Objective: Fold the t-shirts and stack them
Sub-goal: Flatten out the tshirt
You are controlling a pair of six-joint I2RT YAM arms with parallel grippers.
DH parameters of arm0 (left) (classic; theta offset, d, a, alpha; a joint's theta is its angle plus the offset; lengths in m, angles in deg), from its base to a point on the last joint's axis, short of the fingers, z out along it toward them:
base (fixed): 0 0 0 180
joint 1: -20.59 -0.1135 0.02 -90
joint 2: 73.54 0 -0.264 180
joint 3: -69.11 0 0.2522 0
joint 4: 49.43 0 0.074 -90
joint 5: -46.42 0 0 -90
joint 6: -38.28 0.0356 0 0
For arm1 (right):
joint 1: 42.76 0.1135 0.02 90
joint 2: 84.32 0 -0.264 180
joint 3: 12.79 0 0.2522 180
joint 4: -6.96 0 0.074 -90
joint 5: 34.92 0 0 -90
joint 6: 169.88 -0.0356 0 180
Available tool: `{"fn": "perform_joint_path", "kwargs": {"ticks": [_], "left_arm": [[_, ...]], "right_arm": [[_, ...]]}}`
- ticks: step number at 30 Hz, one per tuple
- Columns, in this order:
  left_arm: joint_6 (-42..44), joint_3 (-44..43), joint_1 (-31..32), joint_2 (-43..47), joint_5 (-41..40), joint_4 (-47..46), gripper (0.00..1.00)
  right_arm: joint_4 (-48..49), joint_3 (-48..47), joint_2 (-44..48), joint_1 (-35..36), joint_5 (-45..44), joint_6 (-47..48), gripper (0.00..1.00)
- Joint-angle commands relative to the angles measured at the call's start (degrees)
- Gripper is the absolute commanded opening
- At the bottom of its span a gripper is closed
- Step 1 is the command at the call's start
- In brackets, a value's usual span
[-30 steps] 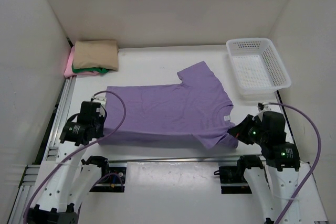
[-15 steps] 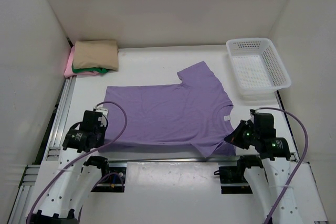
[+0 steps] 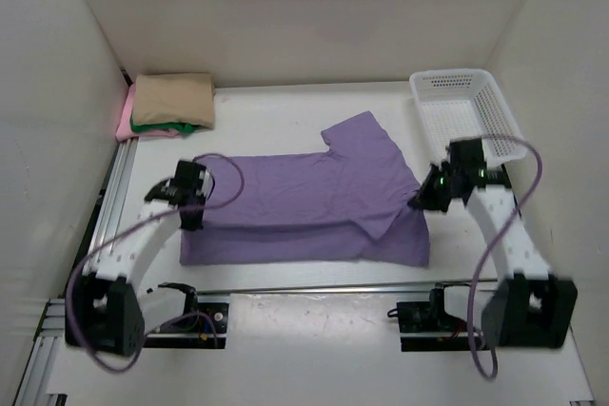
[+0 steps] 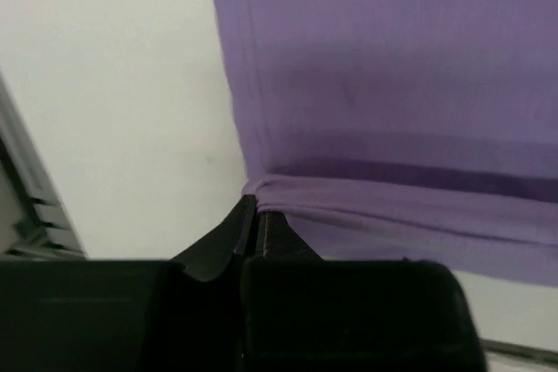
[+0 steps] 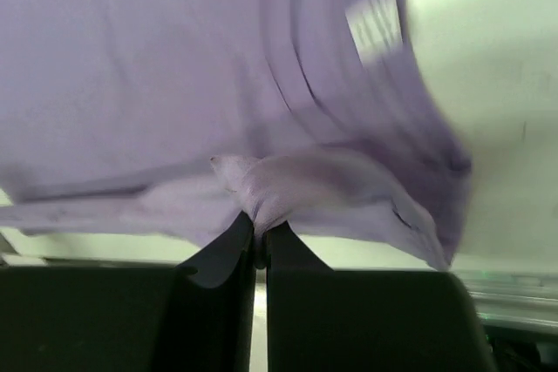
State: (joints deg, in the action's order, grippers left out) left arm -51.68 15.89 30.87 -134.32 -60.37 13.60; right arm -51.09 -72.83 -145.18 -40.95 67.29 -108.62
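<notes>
From the top camera I see the lavender shirt (image 3: 304,187) spread across the middle of the counter (image 3: 285,106), its collar end toward the right. One sleeve points toward the far wall. The near strip of the shirt lies flat, and a second layer of cloth is raised over it, stretched between my two arms. The left arm (image 3: 124,244) reaches to the shirt's left edge, and the left jaws are clenched on the cloth there. The right arm (image 3: 509,235) reaches to the collar end, and the right jaws grasp the cloth near the shoulder. In the far-left corner sits a folded stack well apart from this shirt: the tan shirt (image 3: 174,94) on top, the dark green shirt (image 3: 164,126) under it and the pink shirt (image 3: 124,121) at the bottom. A white mesh basket (image 3: 447,74) stands at the far right, just beyond the right arm.

On the left wrist camera the black jaws are pressed together on a bunched ridge of lavender hem. The shirt runs away from them in a smooth sheet, with bare white counter to the left.

The right wrist camera is blurred. The jaws are pinched shut on a gathered wad of lavender cloth, and a white label (image 5: 375,23) shows at upper right.
</notes>
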Motion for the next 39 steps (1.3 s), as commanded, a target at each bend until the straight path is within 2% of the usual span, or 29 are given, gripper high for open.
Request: {"fn": "perform_joint_path", "kwargs": {"ticks": [1, 2, 3, 4, 5, 6, 7, 8, 9, 10, 12, 14, 17, 20, 21, 22, 25, 26, 28, 30, 33, 34, 39], "left_arm": [[-0.03, -18.96, -0.18, -12.30, -4.20, -12.09, 0.10], [-0.03, -26.99, -0.96, -17.22, -5.17, -12.10, 0.10], [-0.03, -44.56, -2.01, -26.58, -8.57, -11.58, 0.10], [-0.03, -53.52, -2.02, -30.85, -10.17, -11.57, 0.10], [-0.03, -62.05, -2.54, -34.55, -11.32, -11.57, 0.10], [-0.03, -70.06, -2.55, -41.03, -12.11, -11.57, 0.10], [-0.03, -83.88, -2.55, -43.79, -13.16, -11.57, 0.10], [-0.03, -89.59, -2.55, -46.17, -13.17, -11.57, 0.10], [-0.03, -94.52, -1.94, -50.10, -13.87, -11.57, 0.10], [-0.03, -101.18, -1.93, -51.36, -13.88, -11.57, 0.10], [-0.03, -102.57, -1.41, -52.17, -13.35, -11.57, 0.10], [-0.03, -98.56, -1.41, -50.33, -11.86, -11.57, 0.10], [-0.03, -91.62, -0.88, -46.90, -10.54, -12.27, 0.10], [-0.03, -85.28, -0.88, -42.43, -8.87, -12.27, 0.10], [-0.03, -80.47, -0.88, -41.28, -8.87, -12.27, 0.10], [-0.03, -77.55, -0.88, -39.96, -8.00, -12.27, 0.10], [-0.03, -65.25, -0.88, -33.90, -6.41, -12.27, 0.10], [-0.03, -62.26, -0.88, -30.84, -5.80, -12.27, 0.10], [-0.03, -52.85, -0.26, -27.66, -5.27, -12.27, 0.10], [-0.03, -43.22, 0.34, -22.74, -5.26, -12.27, 0.10], [-0.03, -33.34, 1.57, -16.25, -5.26, -12.27, 0.10], [-0.03, -27.13, 2.28, -14.65, -5.26, -12.27, 0.10], [-0.03, -10.66, 3.52, -4.64, -5.26, -12.27, 0.10]], "right_arm": [[9.59, -20.88, -15.29, -1.80, -0.36, 0.79, 0.00], [5.92, -39.05, -20.21, -2.50, 0.53, 0.78, 0.00], [3.62, -49.24, -29.57, -2.51, 1.15, 0.09, 0.00], [1.16, -59.96, -34.10, -3.03, 1.15, -0.44, 0.00], [-2.86, -70.68, -42.68, -3.03, 1.15, -2.28, 0.00], [-3.77, -90.63, -46.15, -3.03, 1.67, -3.43, 0.00], [-3.78, -97.79, -48.89, -3.82, 3.16, -4.66, 0.00], [-2.13, -101.69, -50.48, -4.61, 3.70, -8.32, 0.00], [4.15, -101.73, -49.63, -4.62, 4.31, -10.27, 0.00], [8.30, -94.16, -47.53, -5.49, 4.32, -11.95, 0.00], [20.31, -82.80, -39.36, -6.02, 4.32, -14.25, 0.00], [23.80, -73.91, -34.96, -6.02, 3.61, -14.25, 0.00], [20.31, -73.16, -33.89, -6.02, 5.54, -10.13, 0.00], [17.13, -68.26, -31.00, -6.02, 8.44, -7.40, 0.00], [17.13, -65.54, -29.59, -6.02, 9.32, -6.52, 0.00], [17.13, -59.51, -28.10, -6.02, 9.85, -5.99, 0.00], [17.13, -49.38, -18.63, -5.49, 9.85, -3.45, 0.00], [17.13, -41.77, -16.24, -4.97, 9.24, -2.92, 0.00], [17.13, -33.48, -8.89, -4.45, 7.93, -2.21, 0.00], [17.13, -21.30, -3.94, -2.69, 7.14, -1.50, 0.00], [17.13, -9.57, 5.29, 0.56, 5.99, -0.98, 0.00], [17.13, -2.48, 9.58, 1.79, 5.46, -2.02, 0.00], [14.94, 13.13, 20.85, 3.03, 4.14, -4.32, 0.00]]}}
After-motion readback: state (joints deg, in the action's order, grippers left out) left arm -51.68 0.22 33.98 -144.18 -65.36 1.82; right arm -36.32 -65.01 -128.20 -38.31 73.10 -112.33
